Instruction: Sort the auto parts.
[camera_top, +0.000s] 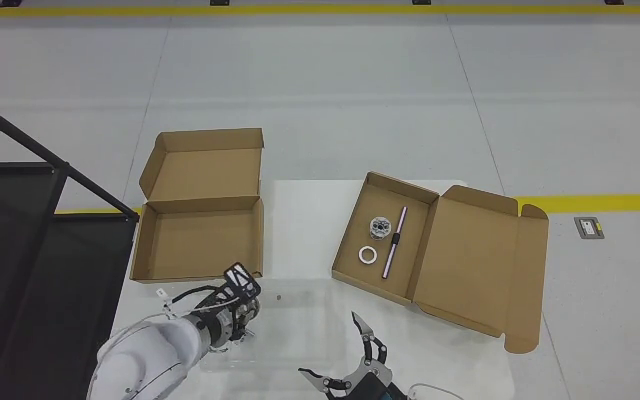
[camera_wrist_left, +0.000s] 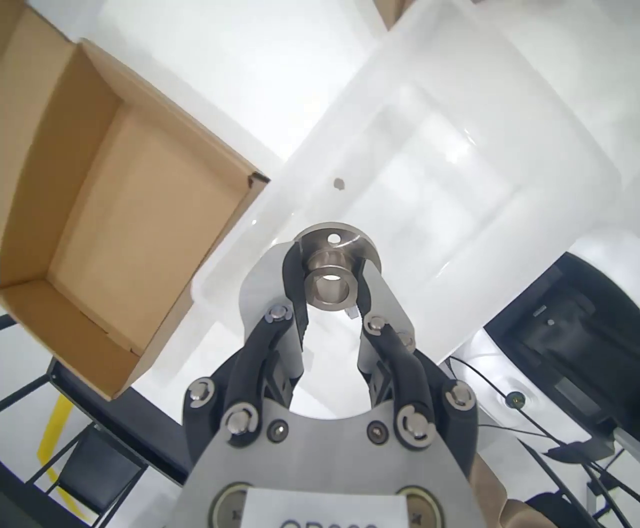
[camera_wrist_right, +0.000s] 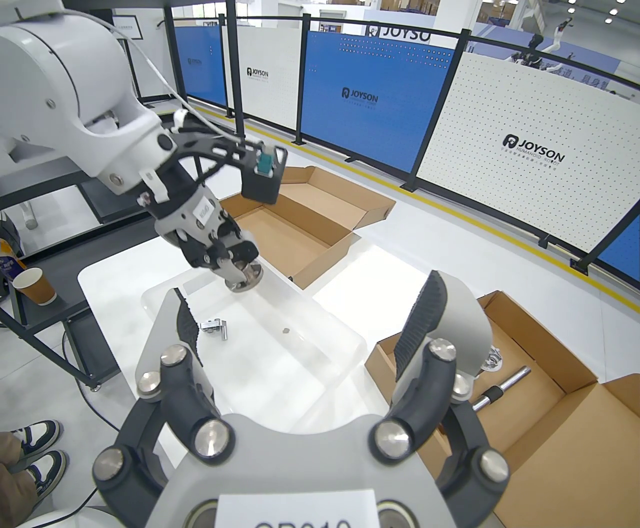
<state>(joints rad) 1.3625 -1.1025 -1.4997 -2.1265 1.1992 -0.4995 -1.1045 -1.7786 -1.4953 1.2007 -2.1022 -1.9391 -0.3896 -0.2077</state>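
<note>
Bushing in left pincer.

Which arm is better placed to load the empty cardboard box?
Left. The left hand is shut on the metal bushing over the clear tray, beside the empty box; the right hand is open, holding nothing.

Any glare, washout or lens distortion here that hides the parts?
Top view: the clear plastic tray nearly vanishes against the bright white table. Left wrist view: glare streaks the tray wall, yet the silver flanged metal bushing in the left pincer reads plainly. Right wrist view: the blue and white panel fence bows toward the edges; the right pincer stands open.
</note>
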